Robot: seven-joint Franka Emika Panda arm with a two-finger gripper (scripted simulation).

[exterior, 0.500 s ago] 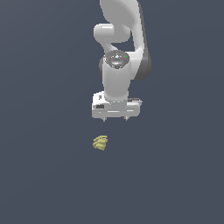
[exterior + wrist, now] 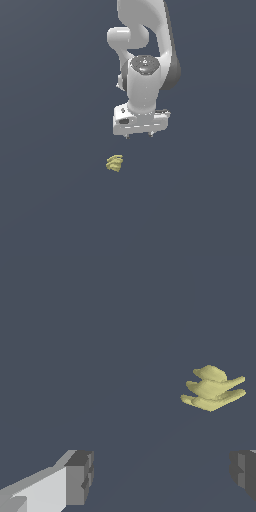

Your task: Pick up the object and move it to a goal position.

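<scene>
The object is a small pale olive-yellow lump with layered folds, lying on the dark grey floor. It also shows in the wrist view. My white gripper hangs above the floor, up and to the exterior view's right of the object, apart from it. In the wrist view the two dark fingertips stand wide apart with nothing between them; the gripper is open and empty. The object lies outside the gap between the fingers.
A flat dark grey floor fills the scene. The white arm rises behind the gripper. No goal marker shows.
The gripper and arm have shifted slightly toward the exterior view's right. The object has not moved.
</scene>
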